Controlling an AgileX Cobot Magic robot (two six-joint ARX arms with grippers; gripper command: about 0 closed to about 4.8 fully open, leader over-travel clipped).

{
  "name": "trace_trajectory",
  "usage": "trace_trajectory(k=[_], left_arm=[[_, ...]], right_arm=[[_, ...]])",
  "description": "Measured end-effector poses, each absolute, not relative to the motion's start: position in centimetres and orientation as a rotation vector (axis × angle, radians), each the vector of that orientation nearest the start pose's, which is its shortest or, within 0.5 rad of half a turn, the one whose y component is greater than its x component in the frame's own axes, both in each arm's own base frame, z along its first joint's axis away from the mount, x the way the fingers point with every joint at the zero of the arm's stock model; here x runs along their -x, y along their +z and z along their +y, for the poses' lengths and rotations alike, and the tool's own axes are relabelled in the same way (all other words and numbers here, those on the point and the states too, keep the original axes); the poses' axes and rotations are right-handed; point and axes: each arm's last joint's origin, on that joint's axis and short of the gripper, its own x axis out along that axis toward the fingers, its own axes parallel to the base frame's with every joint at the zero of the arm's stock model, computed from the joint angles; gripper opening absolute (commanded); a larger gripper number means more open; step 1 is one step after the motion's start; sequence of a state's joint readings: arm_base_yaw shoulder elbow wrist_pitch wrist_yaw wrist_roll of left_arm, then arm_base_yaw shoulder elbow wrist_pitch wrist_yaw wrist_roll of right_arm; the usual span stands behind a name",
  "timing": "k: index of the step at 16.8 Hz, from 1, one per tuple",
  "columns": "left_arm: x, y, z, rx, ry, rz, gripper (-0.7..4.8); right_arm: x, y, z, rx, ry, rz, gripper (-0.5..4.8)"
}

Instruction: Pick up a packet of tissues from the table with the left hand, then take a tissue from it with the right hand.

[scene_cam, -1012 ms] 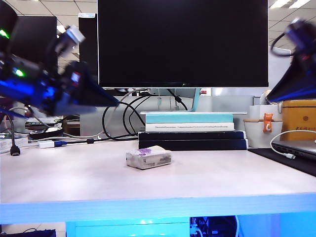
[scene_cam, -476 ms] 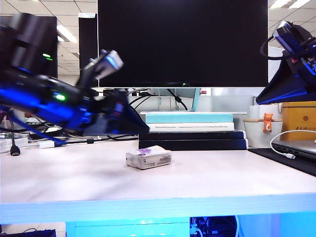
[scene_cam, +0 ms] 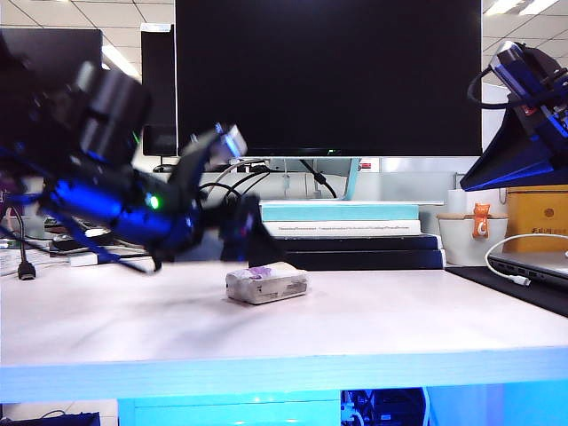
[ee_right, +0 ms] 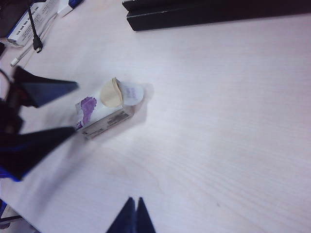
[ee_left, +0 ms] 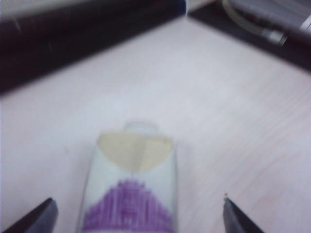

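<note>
The packet of tissues (scene_cam: 266,285) lies on the table (scene_cam: 373,319), just left of the middle; it is whitish plastic with a purple patch. At its opened end a beige tissue (ee_left: 134,151) shows. My left gripper (scene_cam: 256,247) hangs low just left of and above the packet, blurred. In the left wrist view it (ee_left: 138,209) is open, with the packet (ee_left: 130,194) between the two fingertips and clear space on both sides. My right gripper (scene_cam: 465,185) is shut and empty, high at the right. Its closed tips (ee_right: 133,201) point at bare table, well away from the packet (ee_right: 104,112).
A large dark monitor (scene_cam: 328,75) stands behind a stack of books (scene_cam: 344,238). Cables (scene_cam: 209,209) trail at the back left. A laptop (scene_cam: 532,266) on a black mat, a white cup (scene_cam: 475,238) and a yellow box (scene_cam: 538,213) fill the right side.
The left arm has swung down and to the right, from high at the left to just left of and above the packet. The right gripper has shifted slightly left. The packet has not moved.
</note>
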State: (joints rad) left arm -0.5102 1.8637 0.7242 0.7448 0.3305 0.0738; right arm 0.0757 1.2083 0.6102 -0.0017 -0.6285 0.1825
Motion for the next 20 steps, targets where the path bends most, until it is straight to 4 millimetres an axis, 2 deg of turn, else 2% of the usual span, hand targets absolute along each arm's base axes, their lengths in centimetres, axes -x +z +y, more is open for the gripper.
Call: trace_trajectory(k=[9,12,14,15,17,18,20], left_arm=[[-29.6,10.1,-17.8,-0.093,-0.847,0.464,4.79],[-29.6,10.0,-17.8,-0.09,-0.846,0.461,4.79],[-29.7,9.9,-17.8,-0.089,-0.846,0.452,4.31],[-29.7,9.9,-17.8,-0.089,-0.846,0.451,3.54],[-29.7,9.8,-17.8,-0.09,-0.842,0.453,2.35],[-29.7,9.7,-17.8,-0.09,-0.841,0.452,2.05],[-29.7,9.7,-17.9,-0.086,-0.845,0.452,2.05]], right_arm=[[-23.6,21.0,3.5,-0.317,0.631,0.644,-0.05],[-23.6,21.0,3.5,-0.312,0.629,0.643,-0.05],[-23.6,21.0,3.5,-0.309,0.629,0.641,-0.05],[-23.6,21.1,3.5,-0.308,0.629,0.641,-0.05],[-23.7,21.0,3.5,-0.305,0.63,0.639,-0.05],[-23.7,20.9,3.5,-0.305,0.631,0.641,-0.05],[-23.7,20.8,3.5,-0.305,0.63,0.645,-0.05]])
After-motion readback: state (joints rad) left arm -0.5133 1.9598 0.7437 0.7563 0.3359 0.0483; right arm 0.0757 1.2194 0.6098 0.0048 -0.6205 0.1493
